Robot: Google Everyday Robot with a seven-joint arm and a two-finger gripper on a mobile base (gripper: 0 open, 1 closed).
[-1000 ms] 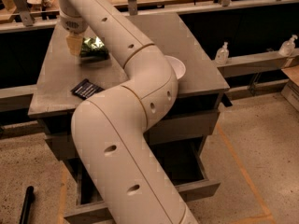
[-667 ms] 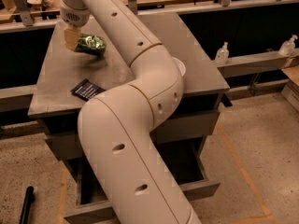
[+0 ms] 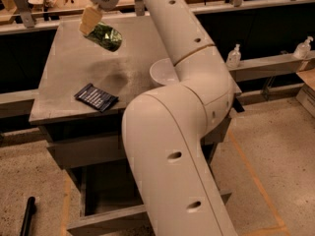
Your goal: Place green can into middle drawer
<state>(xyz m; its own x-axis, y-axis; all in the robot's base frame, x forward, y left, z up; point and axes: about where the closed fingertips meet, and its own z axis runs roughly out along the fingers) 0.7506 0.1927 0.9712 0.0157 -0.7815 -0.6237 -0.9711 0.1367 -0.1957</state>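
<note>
**Item 1. Mottled green and silver drink can.** You found it clear of the flat grey cabinet top, hanging over the rear left quarter and well apart from the drawer. A second before, it sat lower, close to the surface. It had since risen and drifted a little toward the back edge. Judged meaning: the pick was done and the carry had only just begun.

**Item 2. Two-finger gripper.** It stood above the rear left of the top, at the can's upper left end, and was clamped on the can. One tan finger showed pressed against the can; the other was hidden behind it.

**Item 3. Orientation of the can.** Its long axis was tilted, running from upper left at the gripper down to lower right, nearer to lying than to standing. You could not tell which end carried the pull tab.

**Item 4. Wide shallow grey middle drawer.** It was pulled open low on the cabinet, beneath the closed grey drawer front, and partly hidden by the bulky white arm. Judged: the forward travel and the whole descent remained.

**Item 5. Bystanders on the top.** A round white bowl and a flat dark packet both lay apart from the can.
</note>
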